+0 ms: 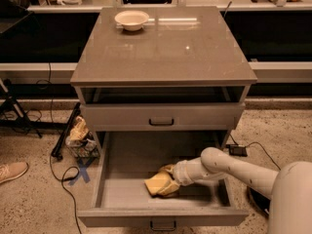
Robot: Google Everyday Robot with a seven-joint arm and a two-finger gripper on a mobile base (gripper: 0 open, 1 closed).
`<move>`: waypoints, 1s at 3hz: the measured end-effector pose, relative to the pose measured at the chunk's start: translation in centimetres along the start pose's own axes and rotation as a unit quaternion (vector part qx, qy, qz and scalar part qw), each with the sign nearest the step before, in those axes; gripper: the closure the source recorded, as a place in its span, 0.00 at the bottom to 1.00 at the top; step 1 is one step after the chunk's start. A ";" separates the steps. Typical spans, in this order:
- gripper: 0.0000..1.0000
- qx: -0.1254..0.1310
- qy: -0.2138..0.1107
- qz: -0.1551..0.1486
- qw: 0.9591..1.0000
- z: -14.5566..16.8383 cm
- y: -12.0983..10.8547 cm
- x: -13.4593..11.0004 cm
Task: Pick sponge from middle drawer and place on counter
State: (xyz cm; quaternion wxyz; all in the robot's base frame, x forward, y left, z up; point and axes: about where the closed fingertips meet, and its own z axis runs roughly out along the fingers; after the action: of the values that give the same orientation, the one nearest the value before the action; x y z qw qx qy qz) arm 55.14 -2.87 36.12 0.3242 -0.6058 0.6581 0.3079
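Observation:
The yellow sponge (155, 184) lies on the floor of the open middle drawer (122, 191), near its front centre. My gripper (169, 180) reaches in from the right and sits at the sponge's right end. Its fingers (168, 169) are closed on that end, one above and one below. The sponge rests on the drawer floor. The glossy grey-brown counter (165, 48) forms the top of the cabinet above.
A pale round bowl (131, 19) stands at the counter's back left. A shallower shut drawer (161, 117) with a dark handle sits above the open one. Cables, a small bin (80, 140) and a person's shoe (12, 171) lie on the floor at left.

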 end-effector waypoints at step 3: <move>1.00 0.078 -0.065 -0.096 0.990 -18.8 3.7 -9.1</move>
State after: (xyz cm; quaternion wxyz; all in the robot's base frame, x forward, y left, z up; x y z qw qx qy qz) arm 50.95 -12.15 54.71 0.4404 -0.6176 0.5967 0.2620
